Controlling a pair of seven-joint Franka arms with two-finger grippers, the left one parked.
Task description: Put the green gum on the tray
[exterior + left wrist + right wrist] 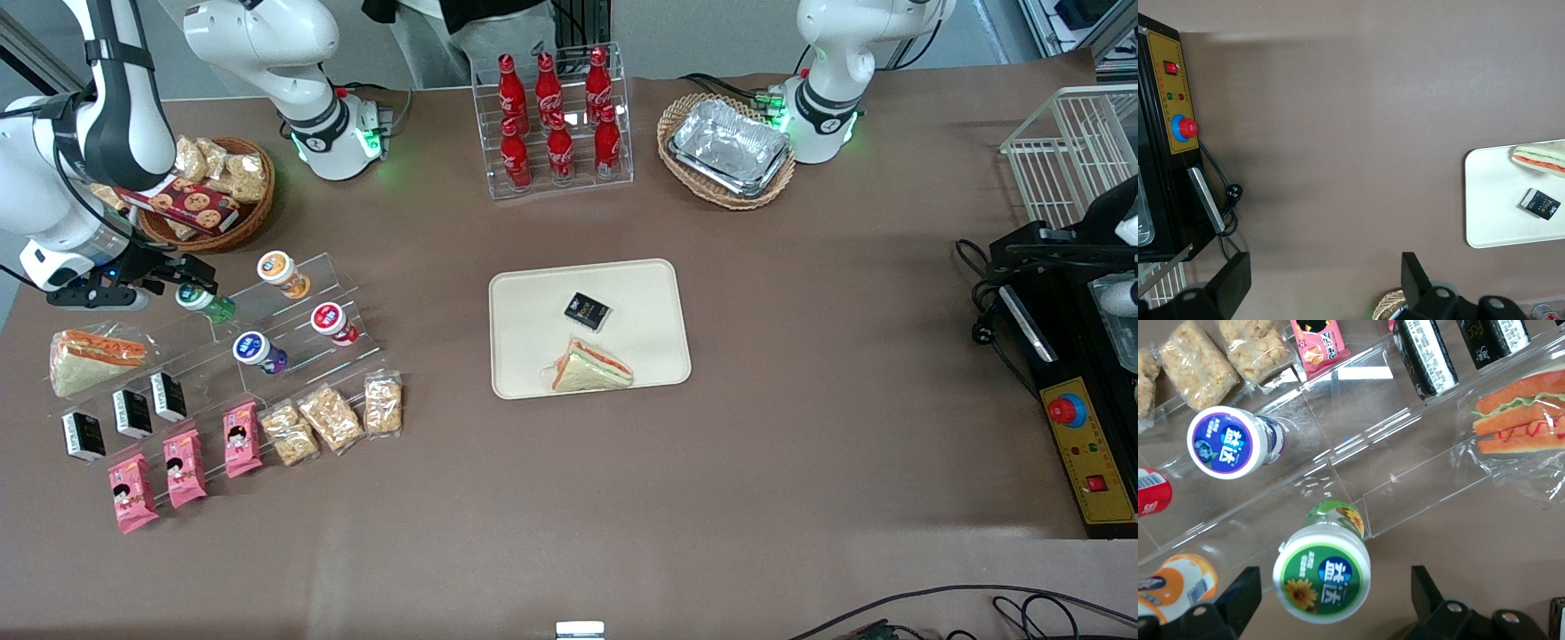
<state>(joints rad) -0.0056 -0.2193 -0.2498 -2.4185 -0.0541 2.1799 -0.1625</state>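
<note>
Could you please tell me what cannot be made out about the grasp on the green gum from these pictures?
- Contact: in the right wrist view the end effector brackets the green gum; fingertips visible inside the frame.
- Front view: the open gripper is visible.
- Tray: unobstructed.

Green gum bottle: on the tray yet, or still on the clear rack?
Still on the rack. The translucent green gum bottle sits between the open hand's fingers; the cream tray lacks it.
</note>
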